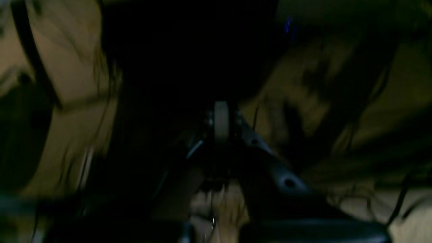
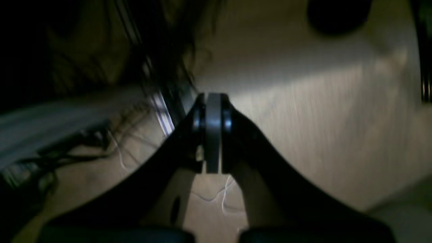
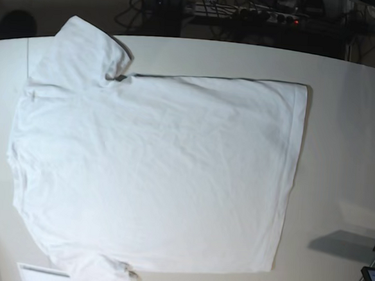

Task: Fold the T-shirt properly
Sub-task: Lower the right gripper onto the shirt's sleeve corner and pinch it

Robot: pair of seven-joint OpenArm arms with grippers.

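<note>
Closed on nothing, the left pincer [image 1: 221, 121] fills the dark, blurred left wrist view, with no cloth near it. Right wrist view: the right pincer [image 2: 213, 131] is likewise shut and empty above bare floor. Base view: the T-shirt [image 3: 153, 177] lies flat on the table [image 3: 349, 126], long axis left to right, collar left, hem right. Fold best by gripping matching corners together.

Black end effector [image 2: 213, 135]; grey pads [image 2: 213, 111]
</note>
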